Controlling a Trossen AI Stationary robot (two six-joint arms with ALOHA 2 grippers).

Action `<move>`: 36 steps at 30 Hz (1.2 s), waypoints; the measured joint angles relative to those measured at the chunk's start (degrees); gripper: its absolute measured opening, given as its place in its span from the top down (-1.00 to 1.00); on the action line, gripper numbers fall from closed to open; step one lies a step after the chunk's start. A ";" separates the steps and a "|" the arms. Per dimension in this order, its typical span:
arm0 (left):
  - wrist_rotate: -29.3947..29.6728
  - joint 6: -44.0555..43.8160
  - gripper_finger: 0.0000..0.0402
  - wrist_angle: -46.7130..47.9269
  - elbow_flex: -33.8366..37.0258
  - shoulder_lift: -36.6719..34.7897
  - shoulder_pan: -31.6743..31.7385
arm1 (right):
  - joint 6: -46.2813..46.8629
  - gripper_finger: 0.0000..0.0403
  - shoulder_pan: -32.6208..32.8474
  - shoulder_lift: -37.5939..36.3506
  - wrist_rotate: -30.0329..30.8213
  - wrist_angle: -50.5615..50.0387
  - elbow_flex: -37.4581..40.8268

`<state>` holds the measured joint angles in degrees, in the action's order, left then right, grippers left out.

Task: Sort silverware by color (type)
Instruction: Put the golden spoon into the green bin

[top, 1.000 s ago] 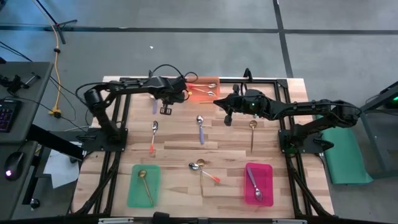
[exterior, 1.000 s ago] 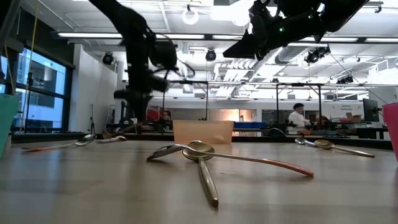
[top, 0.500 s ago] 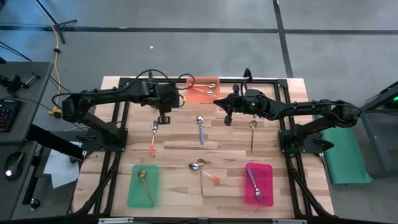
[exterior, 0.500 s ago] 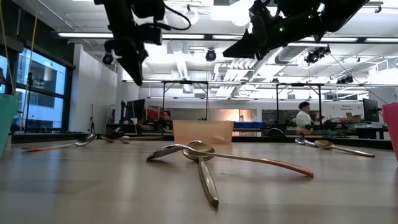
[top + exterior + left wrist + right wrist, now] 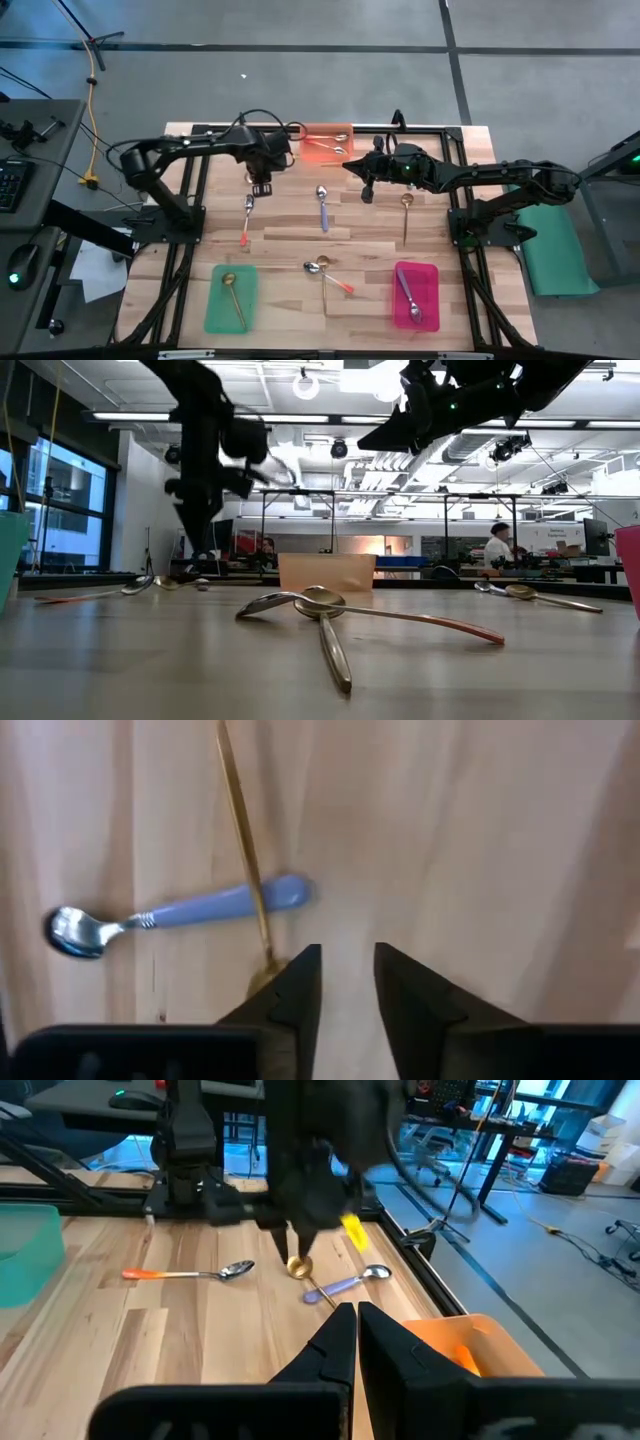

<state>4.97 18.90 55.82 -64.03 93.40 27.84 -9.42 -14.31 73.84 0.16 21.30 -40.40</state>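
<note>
My left gripper points down over the table's far left part, its fingers slightly apart. Just beyond them a purple-handled spoon lies on the wood with a gold spoon crossed over its handle. The gold spoon's bowl sits below one fingertip. An orange-handled spoon, another purple-handled spoon and another gold spoon lie flat mid-table. My right gripper hangs shut and empty above the table's middle. My left gripper stands with one finger above the gold spoon's bowl, coming from above and pointing down. The finger does not touch the bowl. The spoon lies flat on the table and across the purple handle.
An orange tray with spoons sits at the far edge. A green tray holds a gold spoon and a pink tray a purple-handled one, both near the front. A gold and an orange-handled spoon lie crossed between them.
My left gripper has moved across, at about the same height, over the crossed purple-handled and gold spoons, rolling about its own axis on the way. The right arm has kept still.
</note>
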 joint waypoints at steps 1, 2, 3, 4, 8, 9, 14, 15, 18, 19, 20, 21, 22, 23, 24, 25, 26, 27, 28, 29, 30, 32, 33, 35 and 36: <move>0.02 0.77 0.51 -0.26 0.29 1.06 1.01 | -0.08 1.00 0.00 0.00 0.00 -0.02 0.00; 0.02 1.48 0.47 -0.38 0.53 2.17 1.96 | -0.08 1.00 0.00 0.00 0.00 -0.04 0.00; 0.02 2.11 0.44 -0.50 0.61 3.26 2.80 | -0.08 1.00 0.00 0.00 0.00 -0.03 0.00; 0.02 2.60 0.41 -0.80 0.62 4.39 3.62 | -0.08 1.00 0.00 0.00 0.00 -0.04 0.00; 0.06 3.69 0.33 -3.03 0.62 7.92 5.78 | -1.05 1.00 0.00 -0.02 0.00 -0.53 0.00; -0.04 3.75 0.32 -3.62 0.62 8.63 6.11 | -1.14 1.00 0.00 -0.02 0.00 -0.66 0.00; -0.15 3.77 0.32 -6.38 0.62 11.22 7.01 | -1.15 1.00 0.00 -0.02 0.00 -0.63 0.00; -0.07 3.77 0.32 -6.35 0.59 11.60 7.11 | -1.15 1.00 0.00 -0.02 0.00 -0.63 0.00; 0.63 3.45 0.35 -6.51 0.46 12.98 7.39 | -1.15 1.00 0.00 -0.01 0.00 -0.63 0.00; 0.74 3.17 0.36 -6.56 0.46 13.07 7.44 | -1.15 1.00 0.00 -0.02 0.00 -0.63 0.00; 0.66 2.92 0.38 -6.56 0.40 13.29 7.54 | -1.15 1.00 0.00 -0.02 0.00 -0.63 0.00; 0.62 2.81 0.40 -6.62 0.41 13.35 7.66 | -1.15 1.00 0.00 -0.02 0.00 -0.63 0.00; 0.42 2.81 0.43 -6.72 0.40 13.36 7.73 | -1.15 1.00 0.00 -0.01 0.00 -0.63 0.00; 0.37 2.81 0.46 -6.87 0.45 13.36 7.73 | -1.15 1.00 0.00 -0.02 0.00 -0.63 0.00; 0.36 2.81 0.50 -6.97 0.46 13.36 7.71 | -1.15 1.00 0.00 -0.01 0.00 -0.63 0.00; 0.11 2.82 0.55 -7.00 0.49 13.36 7.71 | -1.15 1.00 0.00 -0.01 0.00 -0.63 0.00; -0.25 2.81 0.60 -7.00 0.51 13.36 7.72 | -1.15 1.00 0.00 -0.02 0.00 -0.63 0.00; -0.46 2.83 0.66 -7.00 0.51 13.36 7.73 | -1.14 1.00 0.00 -0.02 0.00 -0.63 0.00; -0.46 2.85 0.72 -7.07 0.51 13.36 7.71 | -1.15 1.00 0.00 -0.02 0.00 -0.63 0.00; -0.41 2.92 0.79 -7.19 0.51 13.36 7.71 | -1.15 1.00 0.00 -0.02 0.00 -0.62 0.00; -0.36 3.09 0.86 -7.30 0.51 13.36 7.71 | -1.15 1.00 0.00 -0.02 0.00 -0.63 0.00; 0.01 2.76 0.95 -7.45 0.55 13.17 7.71 | -1.15 1.00 0.00 -0.02 0.00 -0.63 0.00; 0.14 2.55 0.96 -7.57 0.59 12.96 7.71 | -1.15 1.00 0.00 -0.02 0.00 -0.63 0.00; 0.88 2.37 0.94 -8.34 0.71 12.30 7.56 | -1.15 1.00 0.00 -0.02 0.00 -0.63 0.00; 1.57 2.35 0.94 -8.92 0.73 11.66 7.30 | -1.15 1.00 0.00 -0.02 0.00 -0.61 0.00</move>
<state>6.54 21.25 46.89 -63.31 105.06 35.13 -10.57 -14.31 73.82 0.16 20.69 -40.40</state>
